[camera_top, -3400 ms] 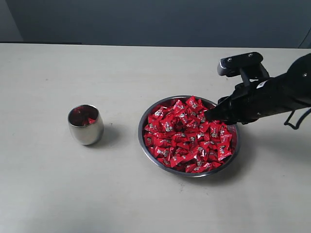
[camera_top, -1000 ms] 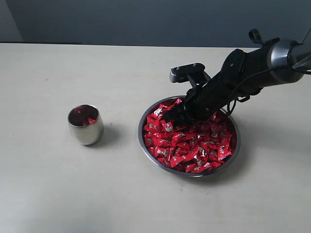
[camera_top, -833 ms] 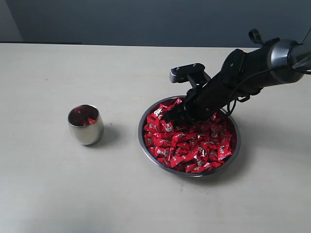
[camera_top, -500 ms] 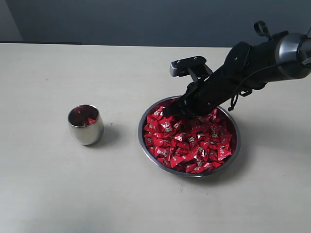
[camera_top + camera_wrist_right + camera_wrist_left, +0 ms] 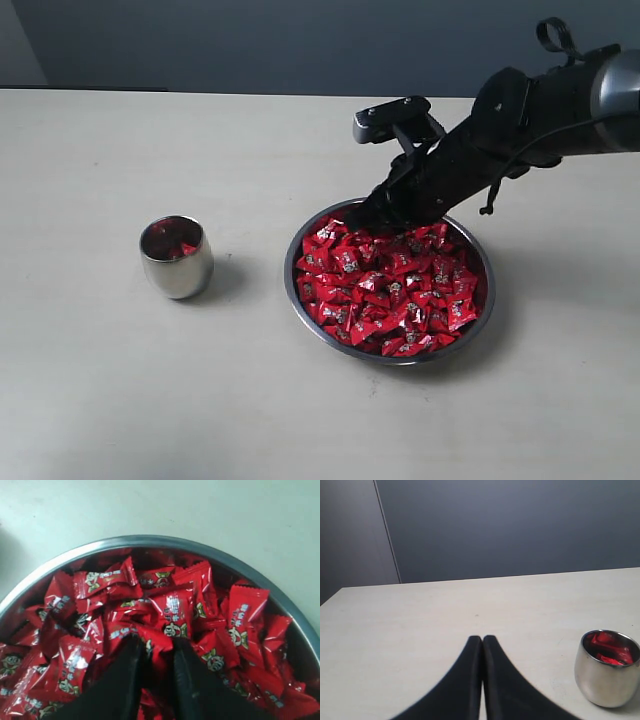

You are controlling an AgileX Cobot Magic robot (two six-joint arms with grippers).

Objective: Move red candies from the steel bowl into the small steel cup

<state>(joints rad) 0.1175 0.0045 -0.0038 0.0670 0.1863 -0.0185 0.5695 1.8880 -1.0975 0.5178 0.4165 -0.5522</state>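
Note:
The steel bowl (image 5: 289,272) is heaped with red candies (image 5: 395,295). My right gripper (image 5: 362,217) hangs just above the pile at the bowl's far-left side. In the right wrist view the right gripper (image 5: 156,643) is shut on one red candy (image 5: 161,636), pinched between its two black fingers above the other red candies (image 5: 170,605) and the steel bowl's rim (image 5: 150,540). The small steel cup (image 5: 176,257) stands left of the bowl with a few red candies (image 5: 607,649) inside. The left gripper (image 5: 482,639) is shut and empty over bare table, with the small steel cup (image 5: 605,677) off to one side.
A pale table (image 5: 150,150) carries everything, with a dark wall (image 5: 250,40) behind its far edge. Bare tabletop separates cup and bowl. The left arm does not show in the exterior view.
My right gripper has lifted out of the candy pile and shifted slightly toward the bowl's far rim, a candy between its fingers. Cup and bowl have not moved.

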